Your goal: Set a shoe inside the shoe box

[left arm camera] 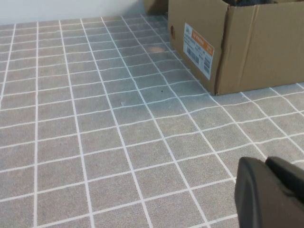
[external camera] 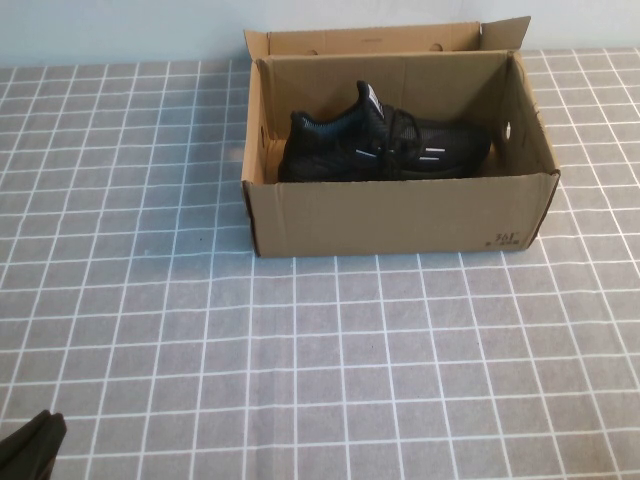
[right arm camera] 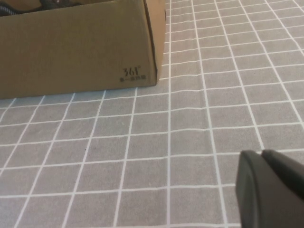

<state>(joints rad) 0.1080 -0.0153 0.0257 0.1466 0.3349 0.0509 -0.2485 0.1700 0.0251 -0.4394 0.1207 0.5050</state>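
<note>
The black knit shoe [external camera: 385, 148] lies inside the brown cardboard shoe box [external camera: 400, 215] at the back middle of the table, heel tab up and toe to the right. The box also shows in the left wrist view [left arm camera: 256, 42] and in the right wrist view [right arm camera: 76, 52]. My left gripper [left arm camera: 266, 161] is shut and empty, low over the table near the front left corner [external camera: 30, 445], far from the box. My right gripper [right arm camera: 261, 153] is shut and empty, over the tiles in front of the box's right corner; it is out of the high view.
A grey cloth with a white grid [external camera: 330, 360] covers the table. A pale wall [external camera: 120, 30] stands behind the box. The box's back flap [external camera: 380, 38] stands upright. An orange and white label [left arm camera: 198, 49] is on the box's left end.
</note>
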